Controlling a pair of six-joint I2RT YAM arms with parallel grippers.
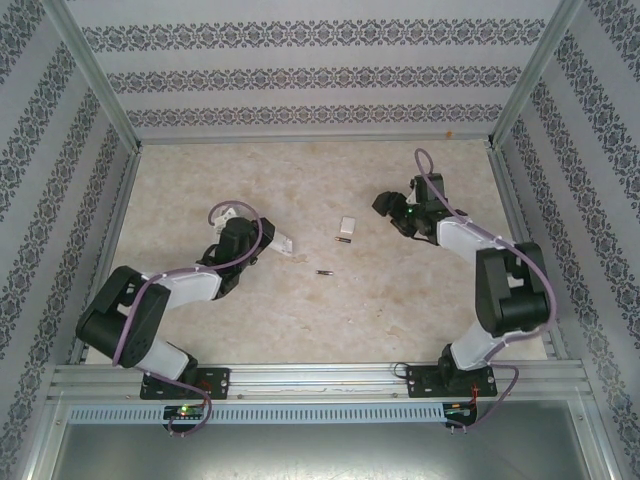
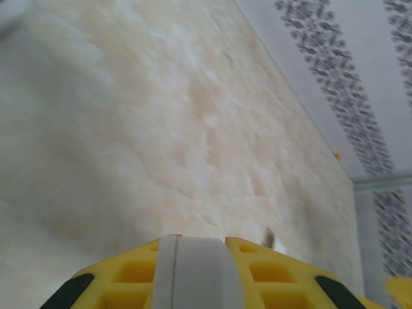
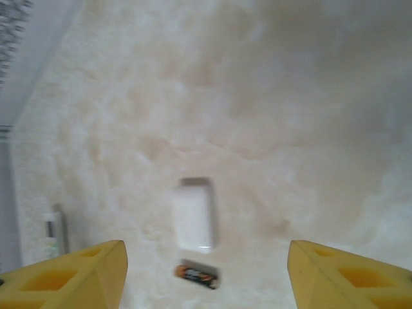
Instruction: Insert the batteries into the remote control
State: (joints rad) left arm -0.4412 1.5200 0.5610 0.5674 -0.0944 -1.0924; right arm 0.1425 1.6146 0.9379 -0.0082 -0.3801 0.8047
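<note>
The white remote control (image 1: 284,243) is held above the table left of centre, and my left gripper (image 1: 258,243) is shut across its middle. In the left wrist view its white body (image 2: 193,273) fills the gap between the yellow fingers (image 2: 270,270). One battery (image 1: 344,240) lies beside a small white rectangular piece (image 1: 347,226) at mid-table; another battery (image 1: 323,272) lies nearer the front. My right gripper (image 1: 385,205) hovers right of them, open and holding nothing. The right wrist view shows that battery (image 3: 198,275) and the white piece (image 3: 193,217) between the spread fingertips (image 3: 109,264).
Patterned walls and aluminium posts (image 1: 95,75) close in the beige marble tabletop (image 1: 300,180) on three sides. The arm bases sit on a rail (image 1: 320,378) at the near edge.
</note>
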